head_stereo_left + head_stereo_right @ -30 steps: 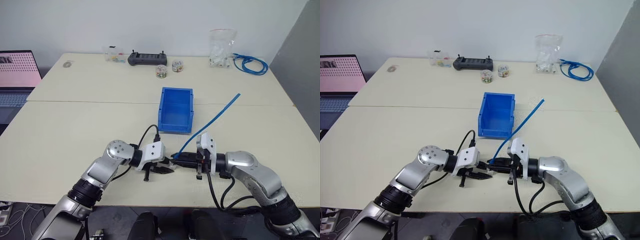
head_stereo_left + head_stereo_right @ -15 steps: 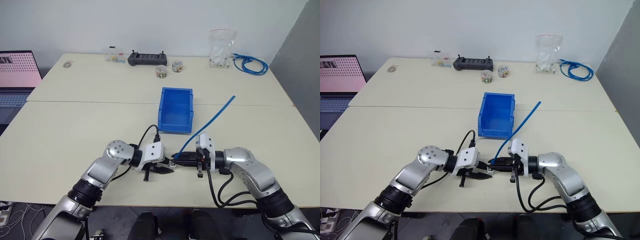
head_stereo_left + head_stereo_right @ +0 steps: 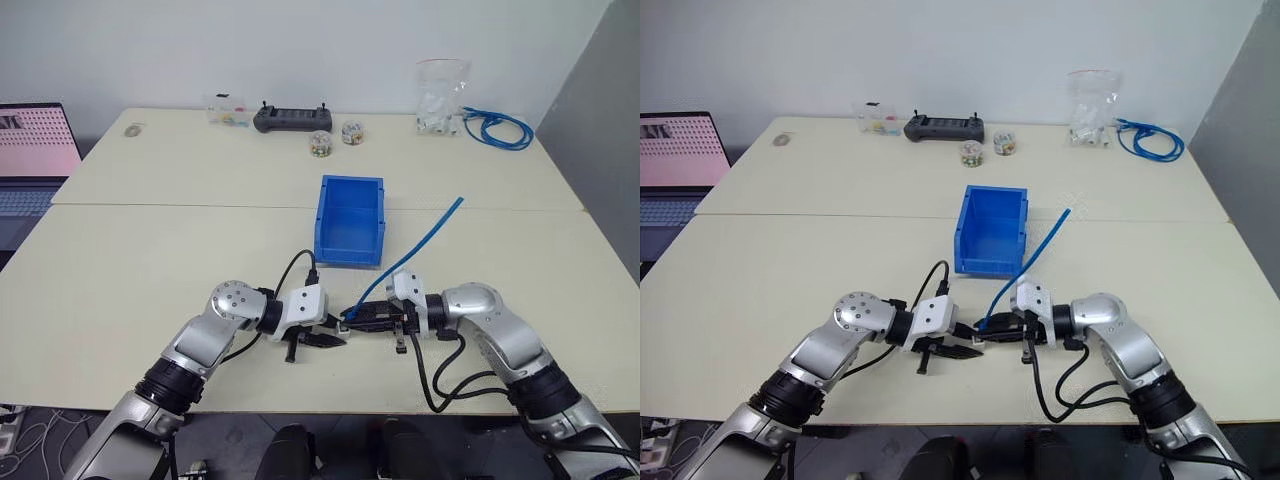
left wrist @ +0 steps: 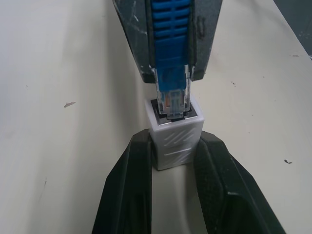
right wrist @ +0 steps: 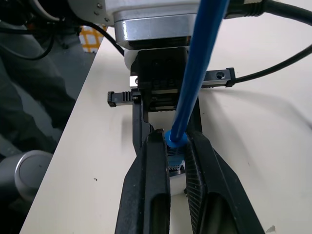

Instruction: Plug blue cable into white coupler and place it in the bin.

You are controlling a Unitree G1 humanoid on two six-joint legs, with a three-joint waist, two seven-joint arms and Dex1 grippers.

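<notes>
Plug of blue cable [image 4: 170, 92], pinched by right gripper [image 3: 350, 317], partly entered into white coupler [image 4: 176, 138] clamped by left gripper [image 3: 338, 339] at near table edge; bin [image 3: 351, 220] beyond, unfilled.

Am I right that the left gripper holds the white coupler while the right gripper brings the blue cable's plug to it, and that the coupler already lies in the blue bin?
Not quite: the white coupler is not in the bin. The left eye view shows it held in the left gripper over the table, nearer than the bin. The rest holds: the right gripper presses the blue cable plug into it.
</notes>
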